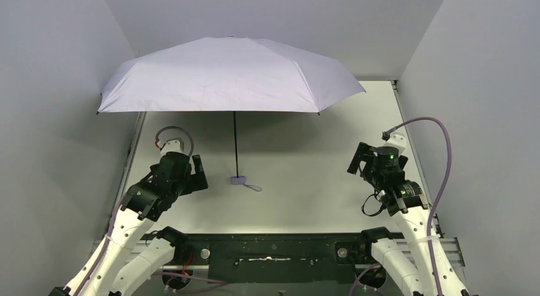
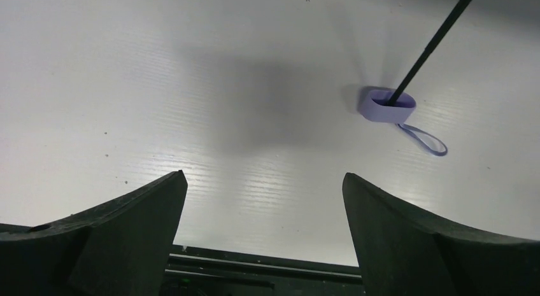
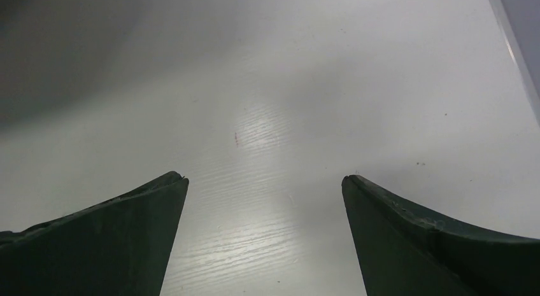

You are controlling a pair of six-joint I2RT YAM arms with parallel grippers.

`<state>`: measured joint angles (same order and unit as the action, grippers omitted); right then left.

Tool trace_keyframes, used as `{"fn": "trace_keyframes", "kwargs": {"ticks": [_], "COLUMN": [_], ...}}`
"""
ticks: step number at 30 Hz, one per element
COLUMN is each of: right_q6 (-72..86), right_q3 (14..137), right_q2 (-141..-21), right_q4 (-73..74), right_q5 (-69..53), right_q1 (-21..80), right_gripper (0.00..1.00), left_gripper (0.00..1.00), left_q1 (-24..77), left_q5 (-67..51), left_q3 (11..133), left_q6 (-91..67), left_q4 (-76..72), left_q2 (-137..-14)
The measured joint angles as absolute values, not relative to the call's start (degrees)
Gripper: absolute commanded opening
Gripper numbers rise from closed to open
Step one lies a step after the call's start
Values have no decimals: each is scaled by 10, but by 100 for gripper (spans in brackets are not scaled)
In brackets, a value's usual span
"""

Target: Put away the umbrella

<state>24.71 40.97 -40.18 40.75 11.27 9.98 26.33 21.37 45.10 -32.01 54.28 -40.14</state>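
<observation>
Over the far half of the table (image 1: 305, 181) the umbrella (image 1: 229, 73) is standing fully open, pale lavender canopy up top and spread almost from one side wall to the other. Its thin black shaft (image 1: 235, 143) runs pretty much straight down from the middle of the canopy to the little lavender handle (image 1: 238, 179), which sits right on the tabletop, so the whole thing is basically balancing on that handle. The wrist loop (image 1: 253, 188) trails off the handle and lies flat on the table, just to the handle's right and a touch nearer the arm bases. Claw-wise: the left gripper (image 1: 197, 173) sits just left of the handle, close but not touching it, and its jaws are spread wide with only bare table between them. From the left wrist cam you can see the two dark fingers (image 2: 127, 226) far apart at the bottom, and the handle sits up ahead and off to the right, beyond the right-hand finger, with the shaft slanting out of the top corner. The right gripper (image 1: 358, 161) is well off to the right of the handle, under the canopy's right edge, and it's gaping open too. The right wrist view shows both fingers (image 3: 420, 232) wide apart over plain white tabletop, gripping nothing. So neither claw has hold of the umbrella or is touching it.
</observation>
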Motion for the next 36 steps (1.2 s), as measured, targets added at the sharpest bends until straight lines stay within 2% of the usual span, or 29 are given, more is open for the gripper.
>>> {"fn": "trace_keyframes", "kwargs": {"ticks": [12, 20, 25, 28, 33, 36], "right_q6": [293, 327, 368, 385, 387, 380], "right_q3": [418, 359, 304, 290, 307, 327], "right_q2": [-375, -312, -329, -367, -513, -618], "right_q4": [443, 374, 303, 247, 127, 43], "right_q5": [44, -59, -54, -9, 96, 140], "right_q1": [94, 108, 214, 317, 479, 536], "right_gripper": [100, 100, 100, 100, 100, 100], "left_gripper": [96, 97, 97, 97, 97, 97], "left_q1": [272, 273, 274, 274, 274, 275], "left_q5": [177, 173, 161, 160, 159, 158], "left_q3": [511, 518, 517, 517, 510, 509], "left_q6": [-328, -317, -310, -309, -309, -309], "left_q4": [601, 613, 610, 609, 606, 606], "left_q2": [-419, -390, -360, -350, -335, -332]}}
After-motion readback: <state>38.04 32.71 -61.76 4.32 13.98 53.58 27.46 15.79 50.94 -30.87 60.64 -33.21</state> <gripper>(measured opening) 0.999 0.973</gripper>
